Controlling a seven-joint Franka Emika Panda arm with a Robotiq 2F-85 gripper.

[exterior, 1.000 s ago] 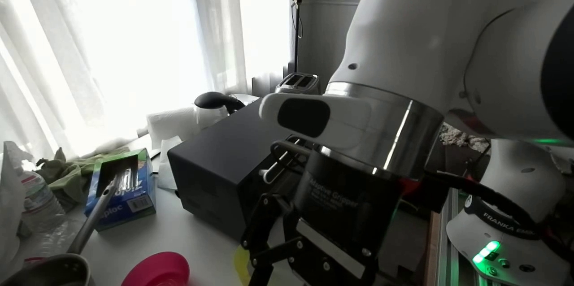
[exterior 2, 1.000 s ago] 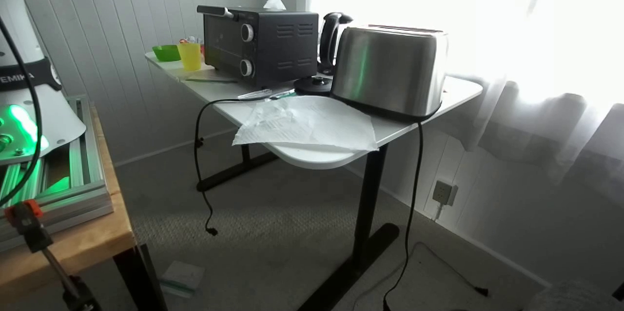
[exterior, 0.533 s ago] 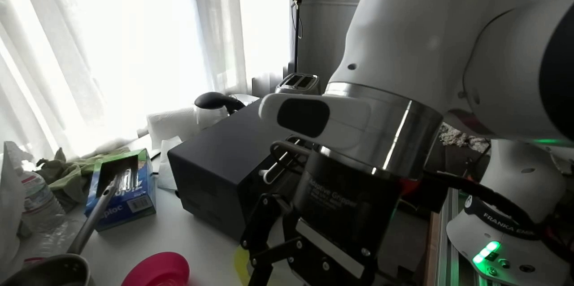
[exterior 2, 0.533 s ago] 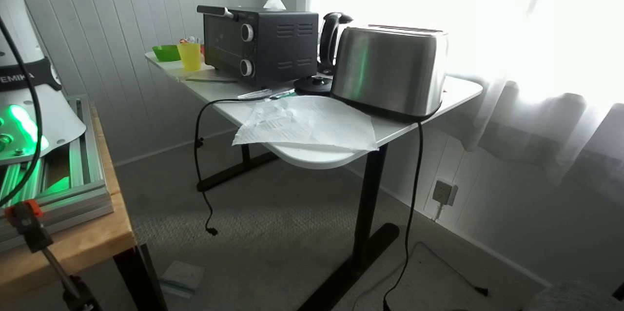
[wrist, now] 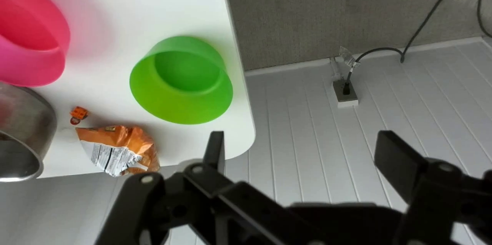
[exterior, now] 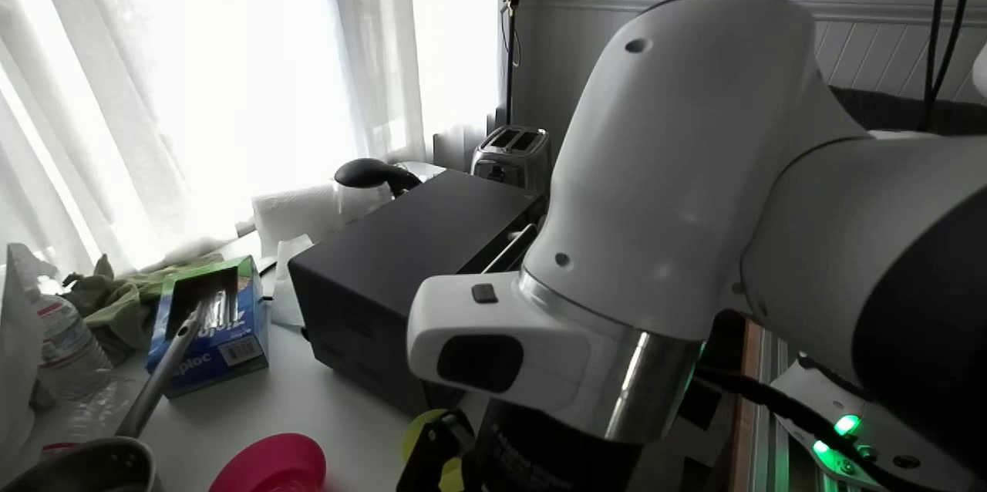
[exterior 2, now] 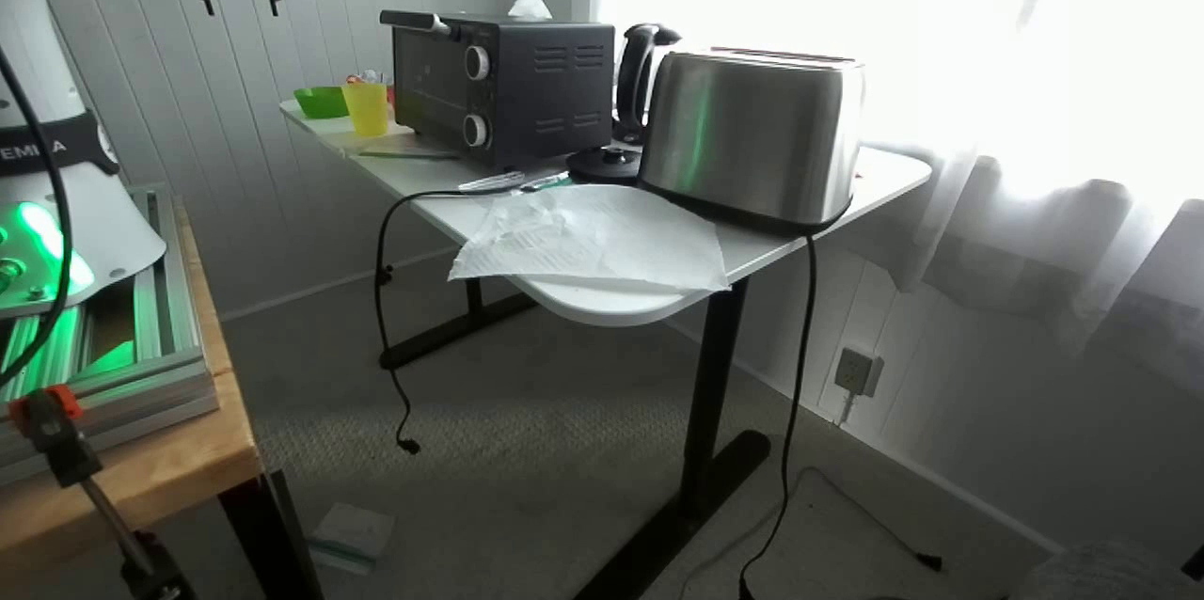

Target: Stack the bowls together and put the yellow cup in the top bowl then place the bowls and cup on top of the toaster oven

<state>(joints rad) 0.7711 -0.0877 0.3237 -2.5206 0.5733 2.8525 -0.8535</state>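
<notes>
In the wrist view, the green bowl [wrist: 186, 80] rests right of the pink bowl [wrist: 29, 32] on the desk [wrist: 173, 3]. In an exterior view, the cup [exterior 2: 367, 109] stands left of the oven [exterior 2: 517, 87]. The hand [wrist: 301, 147] has its jaws apart.

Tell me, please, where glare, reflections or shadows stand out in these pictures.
In both exterior views, the sheer curtains glare white in places; in an exterior view, a green streak reflects off the silver toaster; in the wrist view, a pink-tinged shadow lies on the tabletop beside the magenta-pink bowl.
</notes>
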